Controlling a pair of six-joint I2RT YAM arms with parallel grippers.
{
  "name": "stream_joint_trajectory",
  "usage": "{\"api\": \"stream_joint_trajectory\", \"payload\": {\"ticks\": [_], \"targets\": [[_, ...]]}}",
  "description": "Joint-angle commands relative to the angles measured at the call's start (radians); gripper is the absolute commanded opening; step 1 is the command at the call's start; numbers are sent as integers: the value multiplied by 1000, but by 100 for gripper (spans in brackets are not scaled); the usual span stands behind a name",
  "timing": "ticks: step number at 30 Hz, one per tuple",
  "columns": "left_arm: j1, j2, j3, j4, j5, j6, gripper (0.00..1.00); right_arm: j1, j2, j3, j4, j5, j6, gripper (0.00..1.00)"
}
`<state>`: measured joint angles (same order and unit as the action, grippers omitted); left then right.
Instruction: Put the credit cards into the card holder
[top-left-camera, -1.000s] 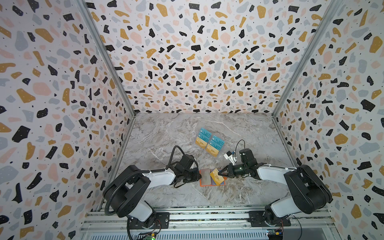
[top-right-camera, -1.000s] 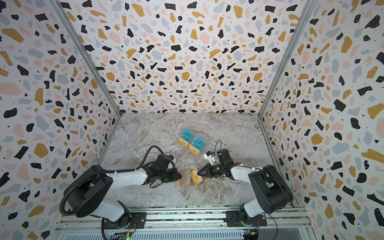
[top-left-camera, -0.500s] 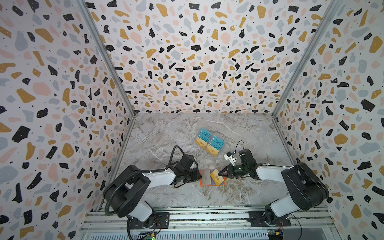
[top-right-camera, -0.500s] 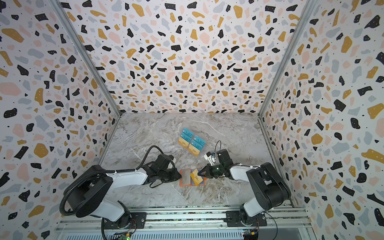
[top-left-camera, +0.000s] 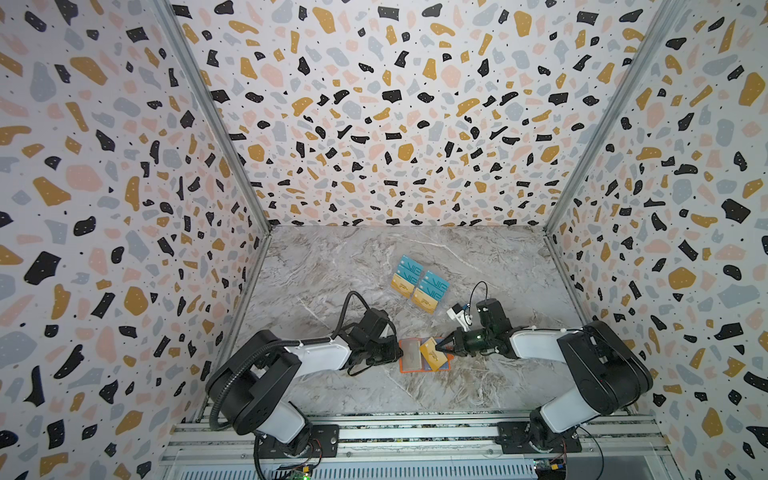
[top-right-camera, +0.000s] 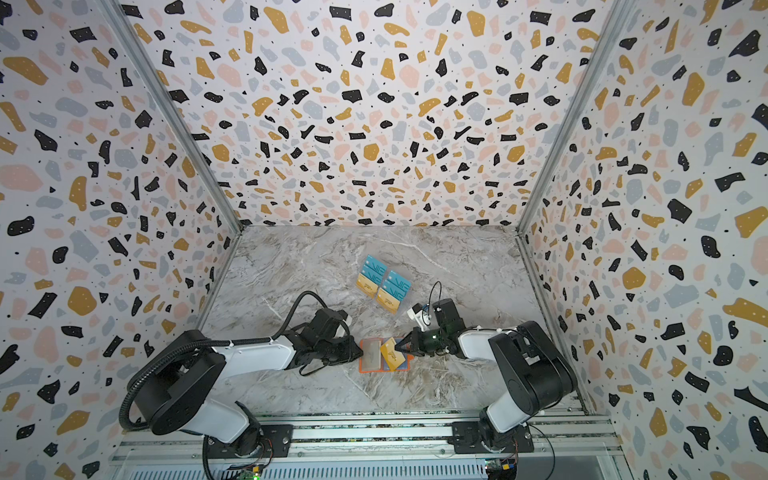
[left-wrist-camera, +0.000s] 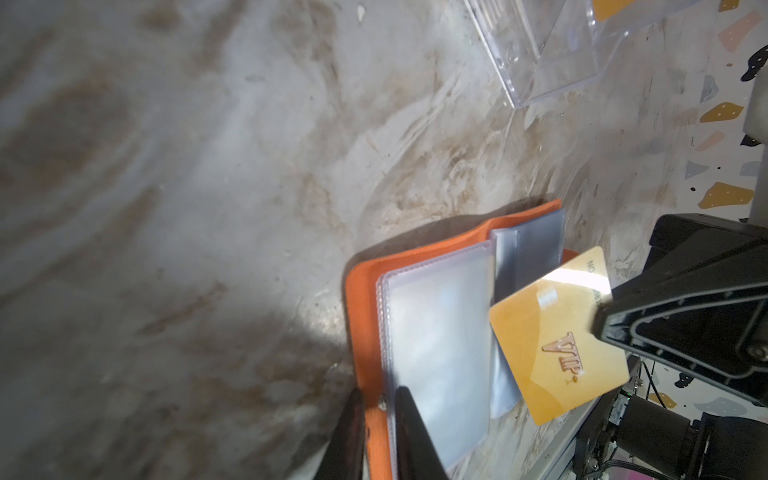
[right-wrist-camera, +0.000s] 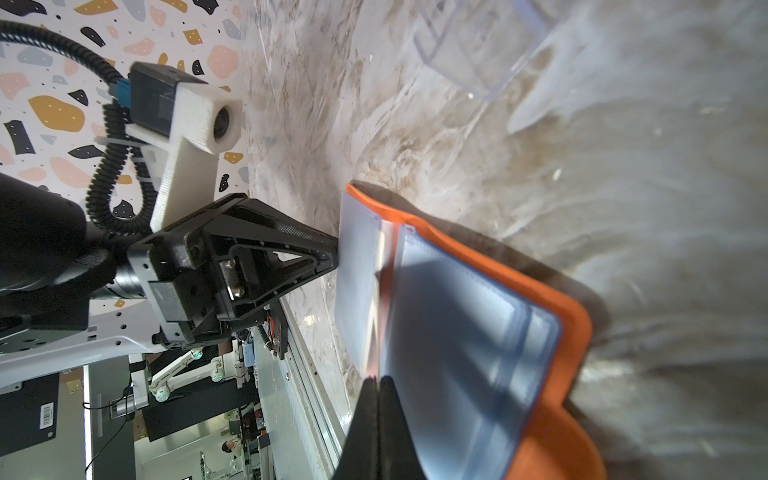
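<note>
Since a second ago the right arm's elbow is seen swung slightly left, while the card holder and the held card are found where they were.

In both top views the card holder (top-left-camera: 402, 369) (top-right-camera: 362, 369) is seen lying open on the counter (top-left-camera: 332, 270) (top-right-camera: 299, 270), near the front and about centre, between the two hands. Its left edge is pinched by the left hand (top-left-camera: 397, 353) (top-right-camera: 358, 353). A gold card (top-left-camera: 432, 354) (top-right-camera: 391, 354) is held tilted over its right half by the right hand (top-left-camera: 444, 344) (top-right-camera: 402, 345). The other credit cards (top-left-camera: 419, 282) (top-right-camera: 384, 284), teal and gold, are ranged farther back, apart from the holder.

In the left wrist view the left hand (left-wrist-camera: 380, 436) is shown nearly closed, with the orange cover and the clear sleeves (left-wrist-camera: 436, 332) clamped between its jaws. The gold card, marked VIP (left-wrist-camera: 552, 332), is gripped by one edge, and a corner is laid against the sleeves at the fold; whether it is inside a sleeve cannot be told. A clear stand (left-wrist-camera: 552, 50) is glimpsed beyond.

In the right wrist view the right hand (right-wrist-camera: 376, 428) is shown fully closed on the card, which is seen edge-on above the sleeves.
</note>
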<state>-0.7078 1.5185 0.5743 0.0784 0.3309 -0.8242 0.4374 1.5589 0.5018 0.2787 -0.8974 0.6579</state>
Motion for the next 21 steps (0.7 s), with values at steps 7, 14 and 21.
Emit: {"api": "stream_joint_trajectory", "payload": {"ticks": [7, 14, 21], "targets": [[0, 8, -25, -81, -20, 3, 18, 18, 20, 15, 53, 1, 29, 0], [0, 8, -28, -78, -20, 2, 18, 24, 32, 18, 96, 1, 58, 0], [0, 3, -33, -72, -18, -4, 18, 57, 46, 2, 174, 35, 118, 0]]}}
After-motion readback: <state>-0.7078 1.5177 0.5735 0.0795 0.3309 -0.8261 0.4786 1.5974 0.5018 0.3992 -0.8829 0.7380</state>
